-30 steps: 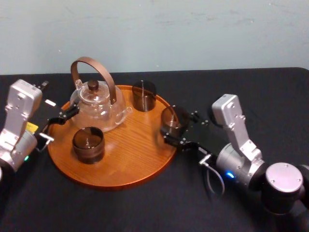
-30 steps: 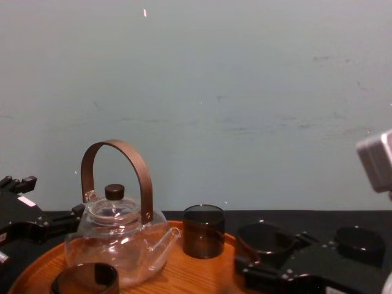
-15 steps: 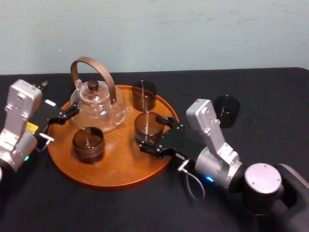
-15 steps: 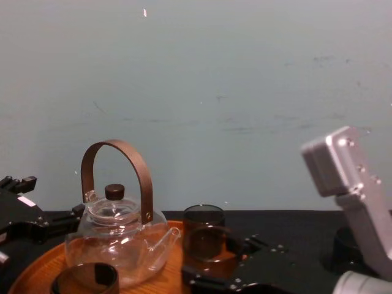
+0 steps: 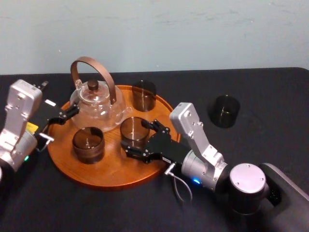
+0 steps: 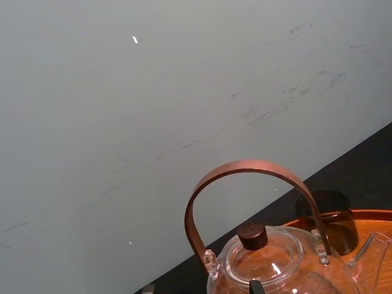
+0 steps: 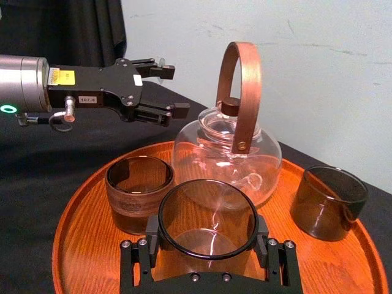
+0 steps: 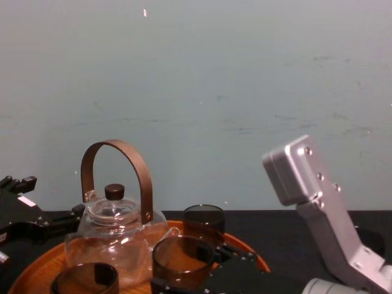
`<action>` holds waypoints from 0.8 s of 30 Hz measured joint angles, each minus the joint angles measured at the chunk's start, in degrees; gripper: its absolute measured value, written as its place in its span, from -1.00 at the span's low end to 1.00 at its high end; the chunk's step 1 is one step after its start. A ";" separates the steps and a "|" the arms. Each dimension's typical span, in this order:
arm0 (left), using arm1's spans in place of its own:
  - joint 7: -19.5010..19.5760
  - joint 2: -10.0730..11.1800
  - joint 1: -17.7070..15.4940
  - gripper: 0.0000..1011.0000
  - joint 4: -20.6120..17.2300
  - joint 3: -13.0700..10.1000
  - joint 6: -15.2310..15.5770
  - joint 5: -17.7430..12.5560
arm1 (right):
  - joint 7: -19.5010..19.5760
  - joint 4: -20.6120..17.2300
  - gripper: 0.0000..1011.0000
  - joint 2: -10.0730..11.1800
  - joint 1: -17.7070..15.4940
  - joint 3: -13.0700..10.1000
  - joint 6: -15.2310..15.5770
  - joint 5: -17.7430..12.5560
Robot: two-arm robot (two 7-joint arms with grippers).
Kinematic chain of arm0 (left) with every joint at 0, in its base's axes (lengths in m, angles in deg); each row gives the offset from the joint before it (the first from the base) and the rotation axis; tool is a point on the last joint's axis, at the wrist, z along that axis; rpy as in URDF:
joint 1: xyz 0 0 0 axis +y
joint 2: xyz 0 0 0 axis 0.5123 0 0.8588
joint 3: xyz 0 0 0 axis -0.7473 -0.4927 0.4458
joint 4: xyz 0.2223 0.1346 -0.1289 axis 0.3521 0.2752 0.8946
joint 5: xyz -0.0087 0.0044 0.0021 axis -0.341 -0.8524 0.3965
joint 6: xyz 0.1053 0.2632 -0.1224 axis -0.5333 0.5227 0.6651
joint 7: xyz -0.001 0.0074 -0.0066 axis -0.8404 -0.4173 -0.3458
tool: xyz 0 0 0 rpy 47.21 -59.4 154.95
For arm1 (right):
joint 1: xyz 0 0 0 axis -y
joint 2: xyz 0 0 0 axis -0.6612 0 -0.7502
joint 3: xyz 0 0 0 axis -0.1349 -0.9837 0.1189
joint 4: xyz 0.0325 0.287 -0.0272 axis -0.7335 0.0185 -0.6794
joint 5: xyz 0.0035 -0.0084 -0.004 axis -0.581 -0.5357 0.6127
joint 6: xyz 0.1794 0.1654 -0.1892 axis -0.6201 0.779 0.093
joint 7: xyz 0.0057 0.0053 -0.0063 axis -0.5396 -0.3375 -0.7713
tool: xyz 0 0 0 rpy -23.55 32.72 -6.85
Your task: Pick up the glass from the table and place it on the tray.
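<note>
Black table [image 5: 270, 145] | right end effector [image 5: 136, 141] grips glass [image 5: 134, 128] over tray [image 5: 108, 170] | left end effector [image 7: 165, 90] spread by teapot [image 5: 96, 107]

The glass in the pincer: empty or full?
Empty: the glass in the right pincer over the tray shows its bare bottom, no liquid. Left pincer rests beside the teapot.

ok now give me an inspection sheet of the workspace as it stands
surface: matte black table, bears the tray
job's things: smoky round drinking glass gripped over the round orange-brown wooden tray; contact with it cannot be told
clutter: clear glass teapot with brown handle, rear smoky glass and front smoky glass on tray; spare smoky glass on table
grippers: right end effector shut on the glass; left end effector open, near teapot
cables: grey cable loop at right wrist
surroundings: pale wall
</note>
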 joint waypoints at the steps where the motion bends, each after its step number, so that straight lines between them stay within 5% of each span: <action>1: 0.00 0.00 0.00 0.98 0.00 0.00 0.00 0.00 | 0.00 0.38 0.79 -0.19 0.19 0.17 -0.02 0.02; 24: 0.00 0.00 0.00 0.98 0.00 0.00 0.00 0.00 | -1.10 6.96 0.79 -2.29 2.99 1.56 -0.70 -0.31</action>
